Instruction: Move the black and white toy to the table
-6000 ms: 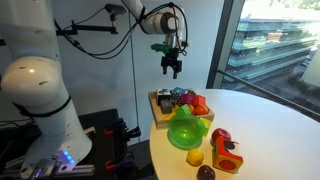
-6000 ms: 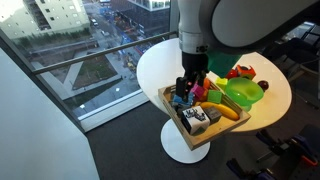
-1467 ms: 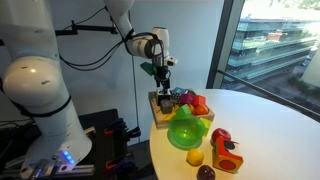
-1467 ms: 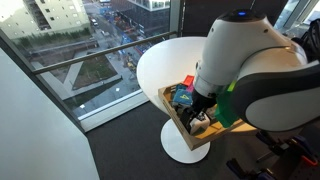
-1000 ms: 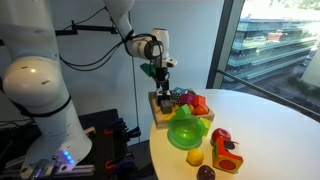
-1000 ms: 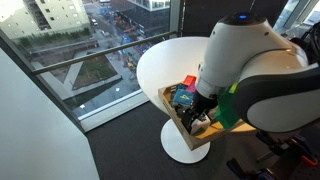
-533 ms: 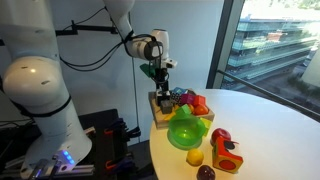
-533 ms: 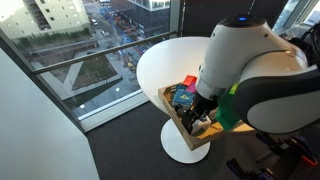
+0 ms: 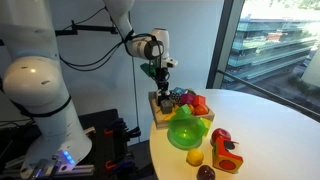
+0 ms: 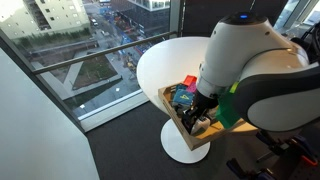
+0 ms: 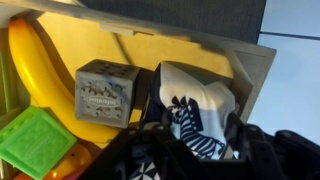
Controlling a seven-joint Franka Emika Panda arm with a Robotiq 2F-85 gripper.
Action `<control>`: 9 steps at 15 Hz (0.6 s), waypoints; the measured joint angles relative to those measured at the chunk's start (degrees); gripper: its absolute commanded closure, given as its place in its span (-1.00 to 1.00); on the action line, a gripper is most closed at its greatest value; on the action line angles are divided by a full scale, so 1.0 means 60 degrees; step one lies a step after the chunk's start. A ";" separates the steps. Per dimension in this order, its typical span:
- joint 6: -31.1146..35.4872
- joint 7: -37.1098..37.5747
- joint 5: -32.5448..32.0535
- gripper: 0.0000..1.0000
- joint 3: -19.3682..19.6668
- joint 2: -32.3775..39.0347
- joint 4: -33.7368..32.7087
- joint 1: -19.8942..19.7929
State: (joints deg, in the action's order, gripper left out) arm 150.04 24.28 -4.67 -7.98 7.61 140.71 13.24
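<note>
The black and white toy [image 11: 195,112], a small white block with a black zebra on it, lies in a corner of the wooden tray [image 11: 205,42]. My gripper [image 11: 195,135] is down over it, one dark finger [image 11: 246,140] at its right side and the other at its left. Both stand close against the toy; I cannot see whether they press it. In both exterior views the gripper [image 9: 163,92] [image 10: 197,116] reaches into the tray [image 9: 157,113] [image 10: 171,106] at the edge of the round white table [image 9: 275,125] [image 10: 160,62]. The arm hides much of the toy there.
A grey cube [image 11: 104,94], a banana [image 11: 30,58] and a green block [image 11: 34,142] lie beside the toy in the tray. On the table stand a green bowl [image 9: 186,131], red toys [image 9: 224,146], a yellow piece [image 9: 195,157] and a dark maroon ball [image 9: 206,172].
Since six seconds ago the gripper has come down from above the tray into it. Over the last second the arm has held still in both exterior views.
</note>
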 measured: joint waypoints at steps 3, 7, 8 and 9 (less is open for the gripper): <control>-0.0033 -0.0008 0.0000 0.89 0.0033 -0.0082 0.0001 -0.0020; -0.0341 -0.0172 0.0105 0.89 0.0036 -0.0455 0.0002 -0.0139; -0.0500 -0.0275 0.0175 0.90 0.0036 -0.0600 0.0002 -0.0167; -0.0679 -0.0383 0.0257 0.86 0.0035 -0.0754 0.0002 -0.0190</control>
State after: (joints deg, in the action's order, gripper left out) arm 145.96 21.98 -3.13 -7.77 3.09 140.72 12.10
